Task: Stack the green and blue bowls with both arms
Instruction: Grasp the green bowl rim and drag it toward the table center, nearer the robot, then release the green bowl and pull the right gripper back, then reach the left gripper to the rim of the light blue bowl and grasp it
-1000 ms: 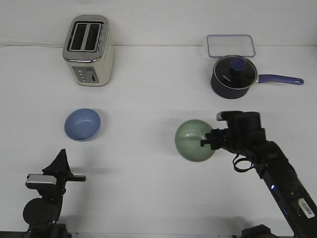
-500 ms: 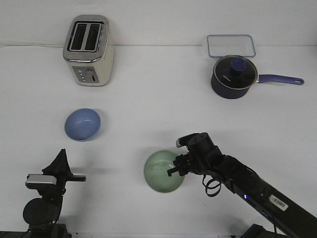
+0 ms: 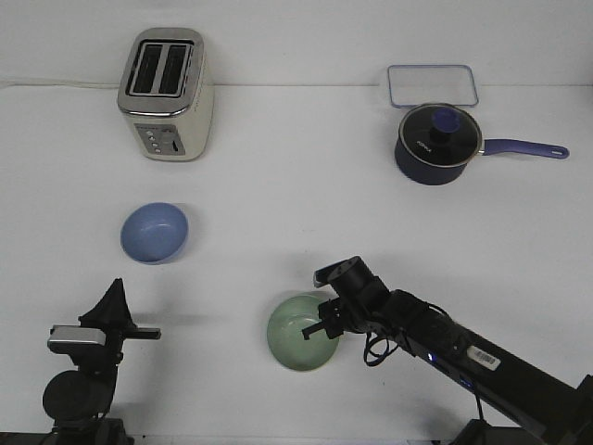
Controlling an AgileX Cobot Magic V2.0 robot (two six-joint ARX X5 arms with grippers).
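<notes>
- The fingers of the left gripper [image 3: 113, 295] come to one black point at the lower left of the frame. They look pressed together and hold nothing.
- The left arm [image 3: 82, 371] is folded low under that point, with a small silver-grey block [image 3: 76, 338] on its wrist.
- The blue bowl [image 3: 154, 232] sits on the white table [image 3: 278, 185], left of the middle, above the left gripper. Nothing touches it. Its open side faces up.
- A cream toaster [image 3: 167, 93] stands at the upper left of the frame, above the blue bowl and well apart from it.
- The green bowl [image 3: 295, 336] is low in the frame, just left of the middle, well apart from the blue bowl.
- The right gripper [image 3: 320, 329] pinches the right side of the green bowl's rim. One finger lies inside the bowl.
- The right arm [image 3: 454, 357] runs from the lower right corner up and left to the green bowl.
- A dark blue saucepan [image 3: 437, 144] with a lid sits at the upper right. Its handle points right.
- A clear box [image 3: 432, 85] with a blue edge lies just above the saucepan.
</notes>
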